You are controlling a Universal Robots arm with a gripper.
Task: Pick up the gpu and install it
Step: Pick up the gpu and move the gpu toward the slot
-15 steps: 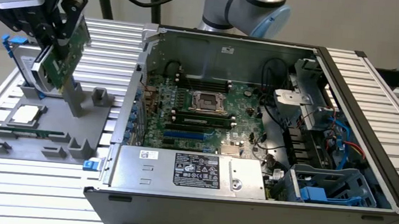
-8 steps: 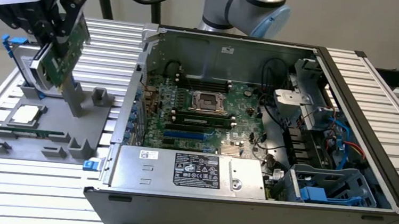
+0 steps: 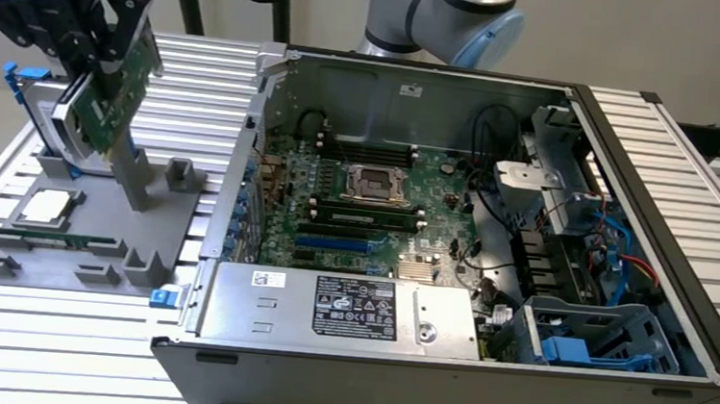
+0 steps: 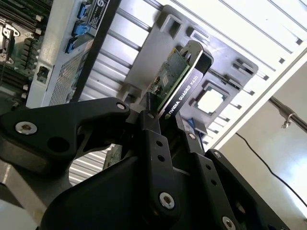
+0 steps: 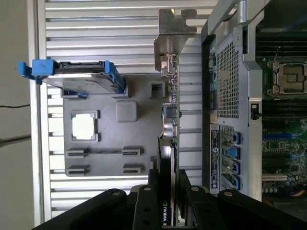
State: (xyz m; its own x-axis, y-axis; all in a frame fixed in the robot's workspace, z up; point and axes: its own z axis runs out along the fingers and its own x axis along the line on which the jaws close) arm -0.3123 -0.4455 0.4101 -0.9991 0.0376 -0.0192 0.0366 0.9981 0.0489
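The gripper [image 3: 113,72] pinches the gpu [image 3: 94,115] between its fingers [image 4: 152,139] — one on the cooler face, one on the green board. In the exterior view, it holds the gpu on edge above the grey tray [image 3: 167,237], at about ten o'clock from the open case [image 3: 384,392]. The gpu's silver bracket [image 5: 175,29] points away from the gripper. On the tray, a blue-railed drive [image 3: 35,117] stands at the gpu's nine o'clock, and a chip [image 3: 51,207] lies at seven.
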